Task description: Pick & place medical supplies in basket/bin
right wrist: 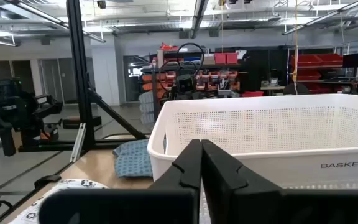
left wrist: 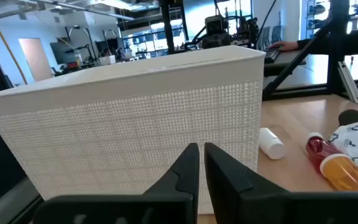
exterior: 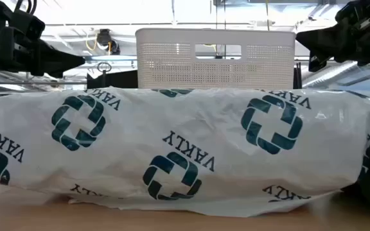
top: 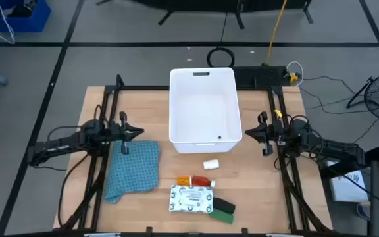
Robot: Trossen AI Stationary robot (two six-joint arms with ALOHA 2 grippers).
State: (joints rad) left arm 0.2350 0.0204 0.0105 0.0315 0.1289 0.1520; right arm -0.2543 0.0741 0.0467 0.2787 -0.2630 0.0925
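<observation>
Basket: the white rectangular perforated plastic tub (top: pixel 202 105) with rounded corners sits upright at the middle of my wooden table (top: pixel 268 197), toward the far edge; nothing but a small dark spot shows inside it from above.
Small cylinder: a small white cylinder (top: pixel 210 164) lies on the wood just in front of the tub, apart from it.
Bottles: an orange and a red bottle (top: pixel 196 180) lie on their sides a little nearer the front edge, beyond the cylinder.
Packet: a flat white packet printed with teal crosses (top: pixel 191 199) lies just in front of the bottles; it fills most of the low view.
Blocks: a black block (top: pixel 224 203) and a green block (top: pixel 224 214) lie at the packet's right end, touching or nearly so.
Cloth: a crumpled blue cloth (top: pixel 134 170) lies to the left of the supplies, below my left arm.
My left claw (top: pixel 135 133): it hangs beside the tub's left wall, fingers (left wrist: pixel 180 176) nearly together with only a thin slit between them, gripping nothing.
My right claw (top: pixel 247 133): it hangs beside the tub's right wall, fingers (right wrist: pixel 188 169) pressed almost closed, empty too.
</observation>
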